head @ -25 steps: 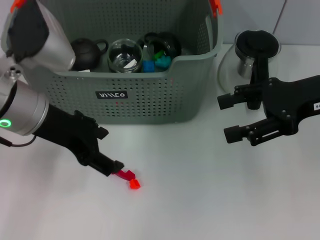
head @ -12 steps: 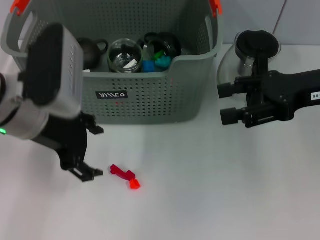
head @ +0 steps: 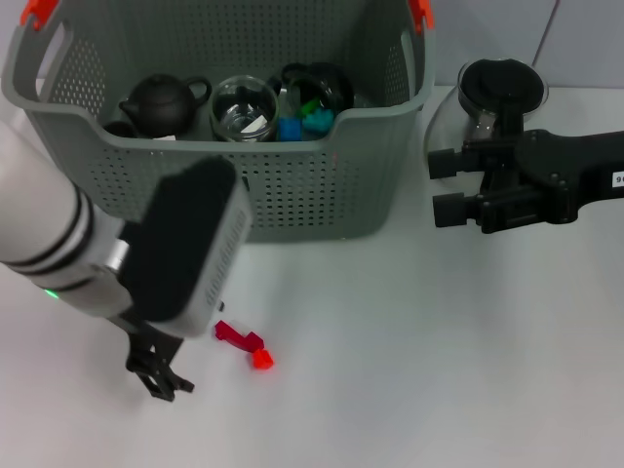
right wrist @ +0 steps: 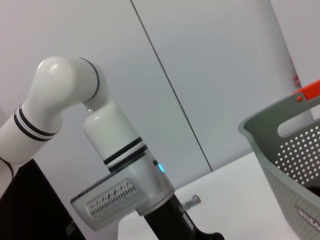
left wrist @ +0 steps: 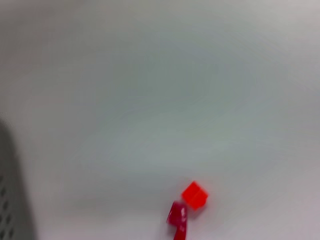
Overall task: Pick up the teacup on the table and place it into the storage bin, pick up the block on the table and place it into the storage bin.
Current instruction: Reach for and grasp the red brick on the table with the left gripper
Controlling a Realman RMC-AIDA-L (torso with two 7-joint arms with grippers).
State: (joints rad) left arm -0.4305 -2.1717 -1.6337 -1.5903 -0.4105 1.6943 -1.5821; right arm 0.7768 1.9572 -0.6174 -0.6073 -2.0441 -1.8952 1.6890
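The block (head: 261,359), a small orange-red cube, lies on the white counter (head: 409,370) in front of the storage bin (head: 322,185), touching or just beside a darker red curved piece (head: 234,335); the left wrist view shows the same pair (left wrist: 194,195) close together with a grey edge of the bin at the side. No teacup stands on the bare counter; inside the bin are a dark teapot (head: 164,101), a glass cup (head: 244,105), a black-rimmed vessel (head: 327,86) and blue and green blocks (head: 304,121). The left gripper (head: 161,375) hangs low over the counter just to the left of the red pieces, apart from them, holding nothing; its fingers are spread, though the arm's grey wrist housing covers most of it. The right gripper (head: 447,185) is held off the counter to the right of the bin, in front of a round glass pot (head: 497,93) with a black lid, its fingers spread and empty.
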